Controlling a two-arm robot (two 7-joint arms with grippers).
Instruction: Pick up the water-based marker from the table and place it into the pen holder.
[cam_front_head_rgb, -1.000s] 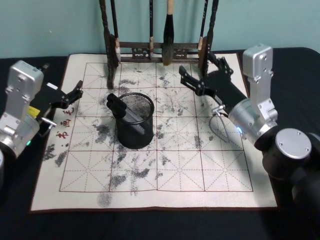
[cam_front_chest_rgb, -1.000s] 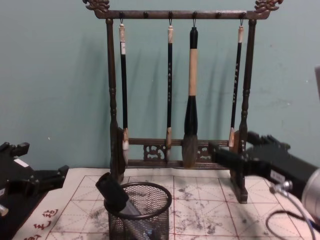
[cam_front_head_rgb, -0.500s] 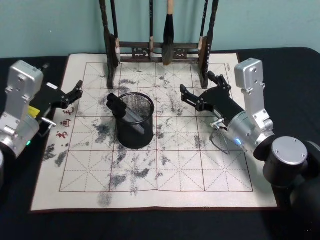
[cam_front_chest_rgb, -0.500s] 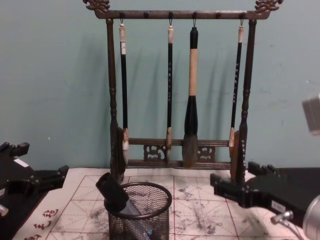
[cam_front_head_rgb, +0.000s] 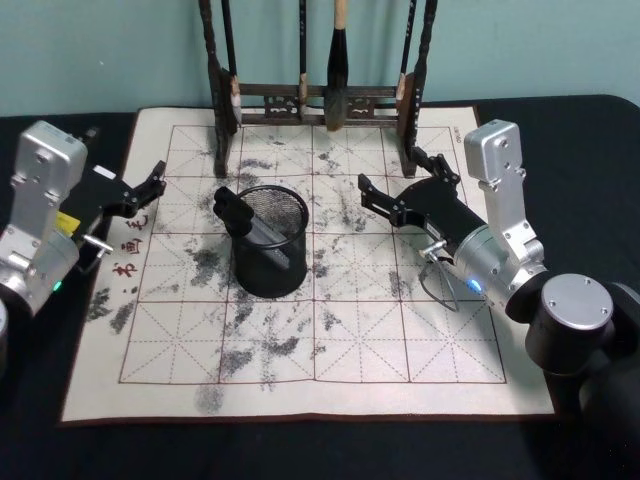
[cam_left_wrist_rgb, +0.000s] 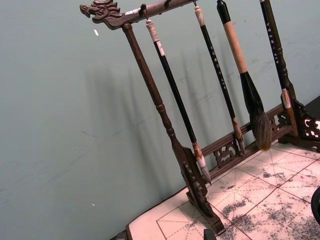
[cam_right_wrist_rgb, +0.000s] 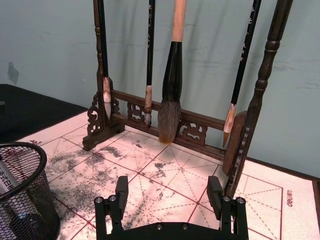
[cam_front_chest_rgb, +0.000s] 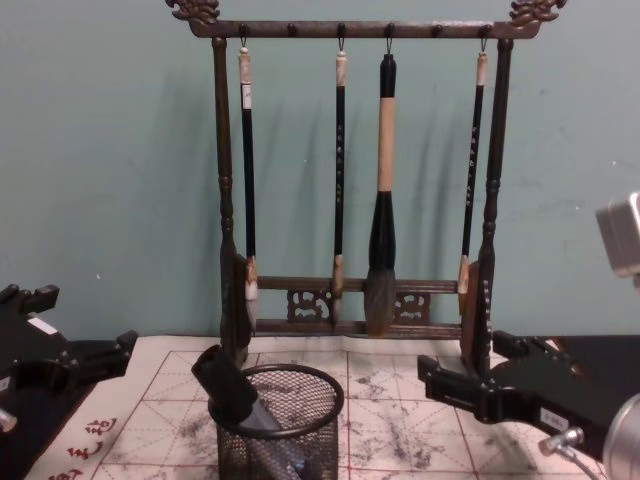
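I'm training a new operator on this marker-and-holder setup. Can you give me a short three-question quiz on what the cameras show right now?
1. True or false: the marker sits in the pen holder.
2. How many brushes hang on the brush rack?
3. Which gripper is nearer the holder: A) left gripper B) right gripper?

Key: 1 true; 2 four; 3 A.

Open mat (cam_front_head_rgb: 340, 330) lies before the pen holder (cam_front_head_rgb: 270, 240); the brush rack (cam_front_head_rgb: 315, 100) blocks the far side.
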